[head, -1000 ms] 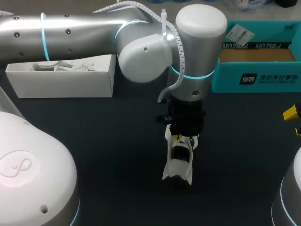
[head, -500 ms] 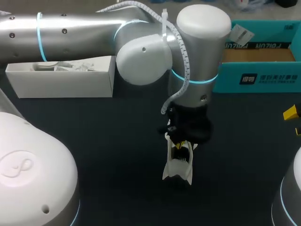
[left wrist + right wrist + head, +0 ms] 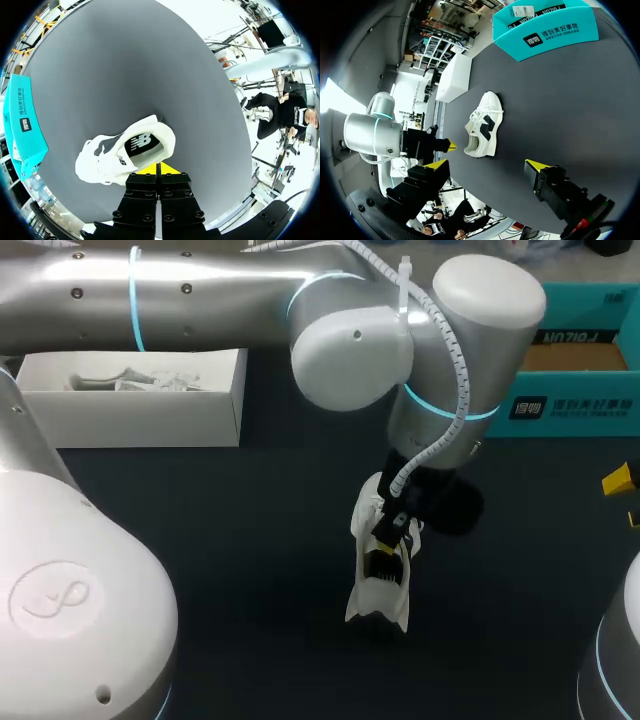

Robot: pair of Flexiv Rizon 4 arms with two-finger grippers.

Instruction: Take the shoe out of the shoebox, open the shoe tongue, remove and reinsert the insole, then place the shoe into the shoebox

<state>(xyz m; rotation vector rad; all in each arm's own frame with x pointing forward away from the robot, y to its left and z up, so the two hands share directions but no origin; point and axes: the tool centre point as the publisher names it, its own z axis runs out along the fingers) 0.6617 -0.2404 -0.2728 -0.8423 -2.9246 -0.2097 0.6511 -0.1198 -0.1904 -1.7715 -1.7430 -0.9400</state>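
A white sneaker (image 3: 378, 595) with black side patches lies on the dark table, outside the teal shoebox (image 3: 575, 405) at the back right. My left gripper (image 3: 390, 538) hangs over it, shut, nothing visibly held. In the left wrist view its yellow tips (image 3: 157, 168) meet just behind the rim of the sneaker (image 3: 122, 152), whose dark insole shows in the opening. From the right wrist view the sneaker (image 3: 482, 125) stands upright ahead of my open right gripper (image 3: 485, 165), well apart from it. My right gripper (image 3: 627, 498) sits at the table's right edge.
A white open box (image 3: 130, 400) with paper inside stands at the back left, also seen as the white box (image 3: 455, 75). The teal shoebox (image 3: 545, 27) lies beyond the sneaker. My left arm (image 3: 350, 330) spans the back of the table.
My left arm's wrist has swung to the right and tilted, with its gripper staying over the sneaker. The sneaker and my right gripper have not moved.
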